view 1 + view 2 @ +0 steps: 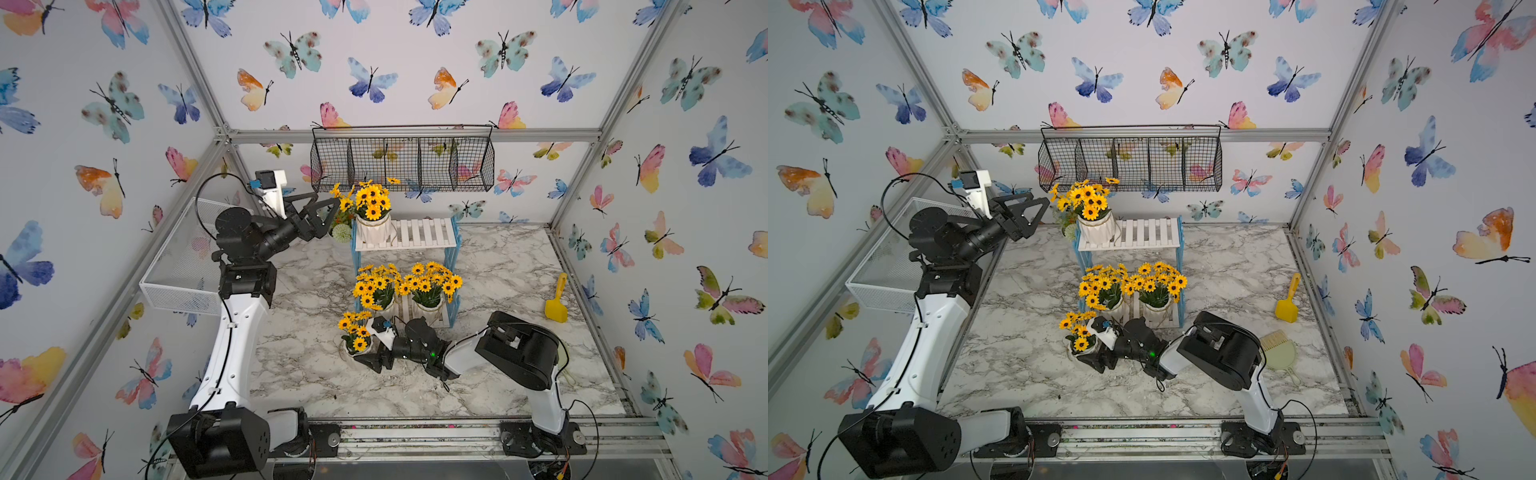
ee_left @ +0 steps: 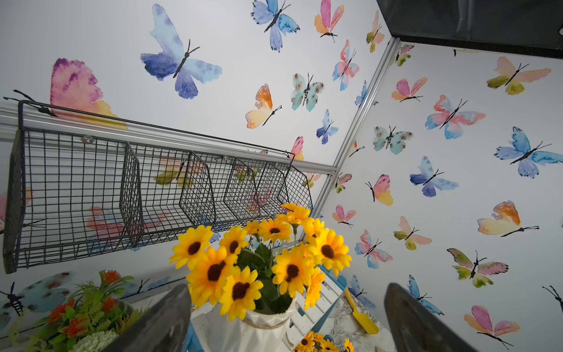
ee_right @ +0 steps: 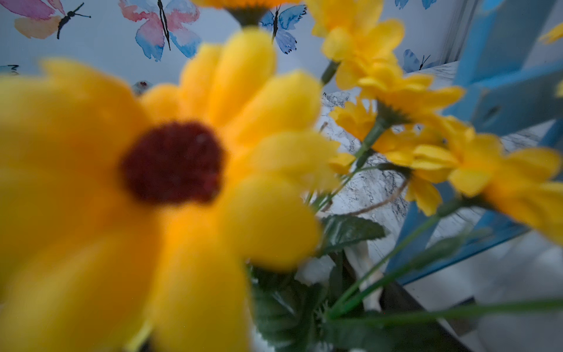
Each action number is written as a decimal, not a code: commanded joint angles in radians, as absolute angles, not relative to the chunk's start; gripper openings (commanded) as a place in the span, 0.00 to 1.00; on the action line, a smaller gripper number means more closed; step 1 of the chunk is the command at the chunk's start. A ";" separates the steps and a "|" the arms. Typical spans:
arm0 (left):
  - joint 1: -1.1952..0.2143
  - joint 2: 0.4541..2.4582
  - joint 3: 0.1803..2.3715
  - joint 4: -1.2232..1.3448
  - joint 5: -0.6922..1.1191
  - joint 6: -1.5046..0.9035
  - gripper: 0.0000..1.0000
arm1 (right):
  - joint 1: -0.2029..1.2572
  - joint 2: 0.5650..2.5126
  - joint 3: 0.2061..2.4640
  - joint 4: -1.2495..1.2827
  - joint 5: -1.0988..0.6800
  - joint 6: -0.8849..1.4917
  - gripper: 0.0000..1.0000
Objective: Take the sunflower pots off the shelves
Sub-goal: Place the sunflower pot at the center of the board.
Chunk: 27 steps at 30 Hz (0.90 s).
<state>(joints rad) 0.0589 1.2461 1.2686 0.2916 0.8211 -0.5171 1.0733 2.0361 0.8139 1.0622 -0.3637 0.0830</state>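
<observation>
Left hand [image 1: 327, 218]: being held wide open just beside the top pot [image 1: 373, 229].
Right hand [image 1: 368, 356]: being held around the bench pot [image 1: 356, 341]; clenched or released cannot be told.
Shelves [image 1: 419, 235]: top pot and two lower pots [image 1: 428, 309] being carried.

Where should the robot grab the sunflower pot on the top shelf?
Probably the top pot by its white ribbed body, sideways from the side of the open left gripper. Flowers crowd its top, the wire basket hangs overhead, and it stands upright at that end.
</observation>
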 commanded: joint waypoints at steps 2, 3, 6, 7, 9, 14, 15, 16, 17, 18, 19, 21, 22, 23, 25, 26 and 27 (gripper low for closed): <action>0.065 1.226 1.269 0.340 0.815 -0.523 0.98 | 1.079 2.044 0.794 0.927 -0.368 0.078 0.13; 0.065 1.226 1.269 0.341 0.817 -0.523 0.98 | 1.079 2.041 0.790 0.927 -0.368 0.079 0.17; 0.064 1.223 1.266 0.339 0.818 -0.521 0.98 | 1.080 2.023 0.781 0.910 -0.374 0.081 0.26; 0.066 1.221 1.263 0.339 0.818 -0.521 0.98 | 1.080 2.018 0.782 0.901 -0.373 0.081 0.29; 0.065 1.217 1.258 0.341 0.816 -0.521 0.98 | 1.080 2.011 0.785 0.881 -0.377 0.081 0.34; 0.066 1.211 1.248 0.340 0.815 -0.520 0.98 | 1.080 1.990 0.781 0.851 -0.385 0.086 0.43; 0.066 1.210 1.246 0.339 0.813 -0.520 0.98 | 1.080 1.987 0.781 0.844 -0.385 0.085 0.47; 0.066 1.210 1.246 0.340 0.813 -0.520 0.98 | 1.081 1.982 0.782 0.836 -0.387 0.085 0.50; 0.066 1.210 1.244 0.339 0.814 -0.520 0.98 | 1.081 1.979 0.782 0.829 -0.390 0.084 0.53; 0.068 1.208 1.243 0.338 0.813 -0.520 0.98 | 1.081 1.976 0.782 0.822 -0.392 0.083 0.57; 0.069 1.207 1.241 0.337 0.813 -0.518 0.98 | 1.083 1.973 0.784 0.812 -0.393 0.082 0.60; 0.069 1.204 1.237 0.337 0.813 -0.517 0.98 | 1.085 1.971 0.794 0.784 -0.399 0.076 0.65; 0.070 1.202 1.234 0.337 0.811 -0.517 0.98 | 1.087 1.969 0.800 0.768 -0.402 0.072 0.67; 0.070 1.201 1.230 0.337 0.810 -0.516 0.98 | 1.089 1.966 0.802 0.760 -0.402 0.071 0.69; 0.071 1.198 1.225 0.336 0.809 -0.511 0.98 | 1.091 1.957 0.802 0.748 -0.402 0.067 0.74; 0.072 1.199 1.224 0.331 0.807 -0.507 0.98 | 1.091 1.951 0.801 0.741 -0.402 0.067 0.78; 0.073 1.197 1.224 0.326 0.804 -0.504 0.98 | 1.091 1.945 0.799 0.737 -0.402 0.065 0.82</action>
